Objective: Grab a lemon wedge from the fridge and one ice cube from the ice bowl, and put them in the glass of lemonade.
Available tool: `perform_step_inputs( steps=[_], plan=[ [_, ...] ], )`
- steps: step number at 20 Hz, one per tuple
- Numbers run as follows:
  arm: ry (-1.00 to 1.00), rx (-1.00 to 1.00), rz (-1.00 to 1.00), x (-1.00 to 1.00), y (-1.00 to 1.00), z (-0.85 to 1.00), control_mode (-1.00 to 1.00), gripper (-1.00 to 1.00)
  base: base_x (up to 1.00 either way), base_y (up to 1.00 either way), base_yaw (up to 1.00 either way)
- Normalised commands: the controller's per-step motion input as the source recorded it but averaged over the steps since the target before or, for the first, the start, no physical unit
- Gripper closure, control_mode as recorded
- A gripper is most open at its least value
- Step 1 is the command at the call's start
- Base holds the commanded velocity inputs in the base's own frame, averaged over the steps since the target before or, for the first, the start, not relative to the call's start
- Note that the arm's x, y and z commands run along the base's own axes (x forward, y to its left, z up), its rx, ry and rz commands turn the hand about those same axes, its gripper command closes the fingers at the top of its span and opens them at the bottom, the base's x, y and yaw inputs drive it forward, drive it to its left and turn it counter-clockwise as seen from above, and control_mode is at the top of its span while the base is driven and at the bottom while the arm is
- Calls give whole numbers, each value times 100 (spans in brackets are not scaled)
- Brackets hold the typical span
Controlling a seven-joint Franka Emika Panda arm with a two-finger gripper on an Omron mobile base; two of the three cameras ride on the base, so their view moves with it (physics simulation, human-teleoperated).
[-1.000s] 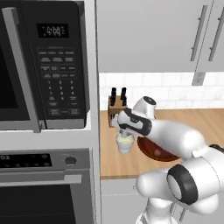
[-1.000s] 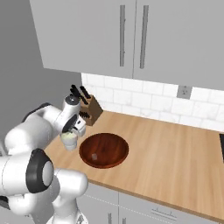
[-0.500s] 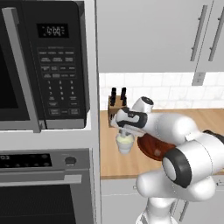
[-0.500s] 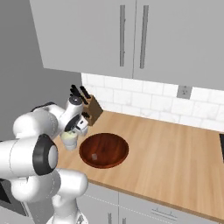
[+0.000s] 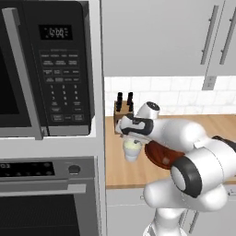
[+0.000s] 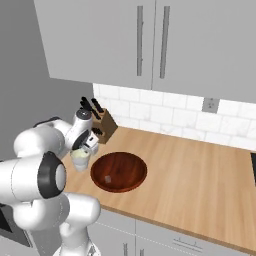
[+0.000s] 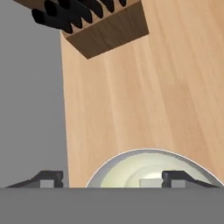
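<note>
The gripper (image 7: pixel 111 177) hangs right over the glass of lemonade (image 5: pixel 132 149) near the counter's (image 6: pixel 200 170) left edge, fingers spread apart and empty; one ice cube (image 6: pixel 107 178) lies in the ice bowl (image 6: pixel 118 171) just beside the glass

The glass (image 6: pixel 80 159) stands on the surface (image 6: pixel 200 170) near its left end, just beside the bowl (image 6: pixel 119 172) on that bowl's left. An ice cube (image 6: pixel 108 179) lies in the bowl. The knife block (image 6: pixel 102 123) sits behind the glass, against the wall. The gripper (image 6: pixel 88 144) hangs directly above the glass. The microwave (image 5: pixel 46 69) is mounted left of the surface, over the oven (image 5: pixel 46 193).
</note>
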Motion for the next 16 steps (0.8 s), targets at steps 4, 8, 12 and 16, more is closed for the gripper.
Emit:
perform_step_inputs(
  steps=[4, 8, 12, 16],
  plan=[
    [-8, 0, -6, -18, 1, 41, -100, -100, 0, 0, 0],
    [-15, 3, -7, -97, -10, 100, -100, -100, 0, 0, 0],
    [-3, 0, -14, -100, -51, 53, -100, -100, 0, 0, 0],
    [0, 2, -15, -100, -100, 14, -100, -100, 0, 0, 0]
  ],
)
